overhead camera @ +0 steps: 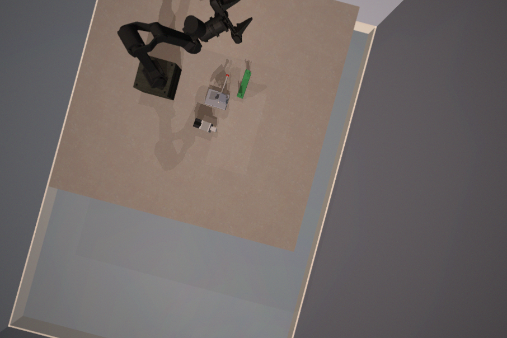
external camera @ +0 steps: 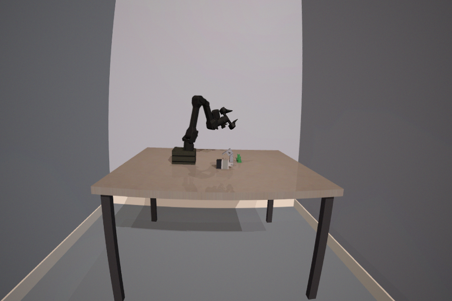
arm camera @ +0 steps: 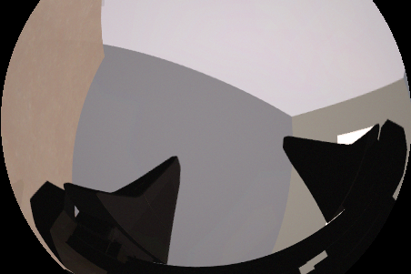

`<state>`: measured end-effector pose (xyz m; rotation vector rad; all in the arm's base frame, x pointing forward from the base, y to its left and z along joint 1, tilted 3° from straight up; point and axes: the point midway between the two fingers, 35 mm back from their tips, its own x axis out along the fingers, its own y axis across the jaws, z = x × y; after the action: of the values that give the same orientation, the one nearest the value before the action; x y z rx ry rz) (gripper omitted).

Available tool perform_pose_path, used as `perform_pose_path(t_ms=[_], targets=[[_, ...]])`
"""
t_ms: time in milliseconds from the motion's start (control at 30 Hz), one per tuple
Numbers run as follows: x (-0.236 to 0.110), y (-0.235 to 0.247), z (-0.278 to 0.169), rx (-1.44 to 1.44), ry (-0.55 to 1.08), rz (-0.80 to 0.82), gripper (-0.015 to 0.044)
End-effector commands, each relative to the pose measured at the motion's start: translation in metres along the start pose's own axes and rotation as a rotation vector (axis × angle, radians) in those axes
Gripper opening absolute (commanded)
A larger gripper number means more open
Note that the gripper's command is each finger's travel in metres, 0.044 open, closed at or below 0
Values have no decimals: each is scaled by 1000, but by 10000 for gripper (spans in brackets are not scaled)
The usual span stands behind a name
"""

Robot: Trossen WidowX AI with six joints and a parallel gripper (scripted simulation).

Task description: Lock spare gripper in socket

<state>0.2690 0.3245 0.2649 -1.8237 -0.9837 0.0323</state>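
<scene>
On the table [overhead camera: 122,154], the spare gripper [overhead camera: 204,125] is lying left of the mount [overhead camera: 216,99]. The pin [overhead camera: 225,81] is sitting through the socket, its red end pointing away from the spare; only the top view shows this. Rightmost, the gripper [overhead camera: 238,10] is hovering spread wide, pinching nothing.

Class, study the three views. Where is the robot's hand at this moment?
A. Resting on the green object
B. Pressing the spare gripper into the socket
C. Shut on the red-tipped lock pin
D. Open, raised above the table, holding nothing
D: the hand hangs well above the table with fingers spread wide and nothing between them, away from the lock pin.
</scene>
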Motion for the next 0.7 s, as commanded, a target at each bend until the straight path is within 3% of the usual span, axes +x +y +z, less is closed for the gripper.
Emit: perform_pose_path(t_ms=[0,100,300,567,667], targets=[[1,2,0,3,-5,10,374],[14,32,6,49,-71,157,300],[18,106,6,195,-179,568,300],[-37,166,-19,432,-177,1165,300],[-54,169,-32,506,-135,1305,300]])
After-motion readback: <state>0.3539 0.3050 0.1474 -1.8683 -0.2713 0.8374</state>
